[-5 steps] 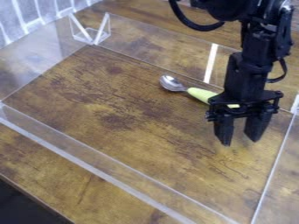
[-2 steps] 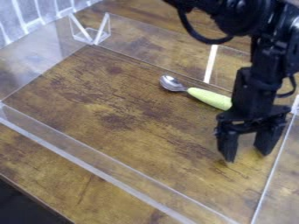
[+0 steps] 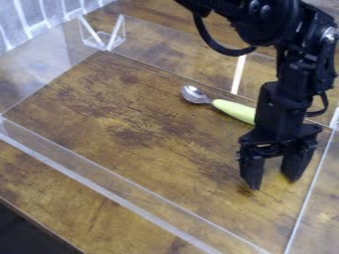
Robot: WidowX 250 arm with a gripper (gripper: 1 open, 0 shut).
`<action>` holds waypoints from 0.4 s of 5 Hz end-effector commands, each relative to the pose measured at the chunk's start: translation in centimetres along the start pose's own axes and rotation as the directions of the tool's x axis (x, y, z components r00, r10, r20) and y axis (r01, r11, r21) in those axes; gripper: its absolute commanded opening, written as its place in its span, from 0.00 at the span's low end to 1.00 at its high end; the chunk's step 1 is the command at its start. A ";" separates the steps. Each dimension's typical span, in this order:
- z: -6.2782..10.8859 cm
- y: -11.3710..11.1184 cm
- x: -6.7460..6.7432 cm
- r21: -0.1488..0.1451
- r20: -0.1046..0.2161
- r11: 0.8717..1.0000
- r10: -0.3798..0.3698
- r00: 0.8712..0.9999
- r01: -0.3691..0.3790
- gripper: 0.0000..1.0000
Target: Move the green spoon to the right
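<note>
Spoon [image 3: 233,109] lies near surface's [image 3: 133,144] far edge, toward right corner. Our fingers [image 3: 272,179] spread wide, nearer than spoon. Risk: we sweep back from here, knuckles clip handle, spoon spins. Closing here, we likely pinch nothing, handle being beyond tips.

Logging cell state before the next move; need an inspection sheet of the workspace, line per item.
Surface: brown wood-grain top, dark mottled patches
Job's things: green spoon lying flat, metal bowl toward the left of the view, handle end hidden behind the arm
Clutter: nothing seen
End effector: open, over the surface in front of the spoon, holding nothing visible
Cables: black cable looping beside the upper arm
Surroundings: clear low walls around the work area, white slatted panel at upper left
</note>
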State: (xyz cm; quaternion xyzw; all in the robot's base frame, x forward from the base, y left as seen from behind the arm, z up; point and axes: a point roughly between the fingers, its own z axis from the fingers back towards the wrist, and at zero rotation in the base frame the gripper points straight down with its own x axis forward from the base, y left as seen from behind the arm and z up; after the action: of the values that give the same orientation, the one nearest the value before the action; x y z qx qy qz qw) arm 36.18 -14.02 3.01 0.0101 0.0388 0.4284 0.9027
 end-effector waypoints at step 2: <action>6.4 0.4 1.8 -0.110 0.039 0.994 -0.019 0.999 0.023 1.00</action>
State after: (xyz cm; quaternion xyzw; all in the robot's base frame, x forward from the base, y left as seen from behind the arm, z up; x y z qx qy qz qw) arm 36.53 -12.14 4.94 0.0079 0.0423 0.4202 0.9064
